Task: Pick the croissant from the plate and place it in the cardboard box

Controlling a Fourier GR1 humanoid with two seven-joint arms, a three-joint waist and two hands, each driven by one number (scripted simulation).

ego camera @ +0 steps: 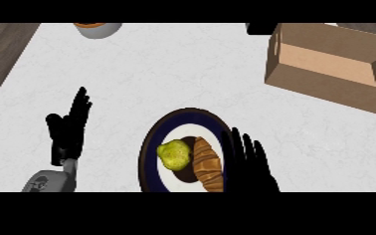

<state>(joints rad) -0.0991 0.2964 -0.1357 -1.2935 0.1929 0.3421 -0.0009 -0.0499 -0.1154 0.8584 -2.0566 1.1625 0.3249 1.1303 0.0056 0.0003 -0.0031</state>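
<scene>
The croissant (pixel 208 164) lies lengthwise on the plate (pixel 150 149), long axis near-far, beside a green item (pixel 175 154). Right hand (pixel 253 167) alongside, fingers straight; left hand (pixel 67 129) open. Bare worktop (pixel 183 69) separates the cardboard box (pixel 323 64).

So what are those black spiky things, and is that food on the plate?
Those are a robot's two hands, seen from its head looking down at a white counter. The left hand rests open beside the plate, holding nothing. The right hand is open too, right next to the croissant on the plate. The green lumpy food sits beside the croissant. The cardboard box waits at the upper right, and a bowl peeks in at the top.
</scene>
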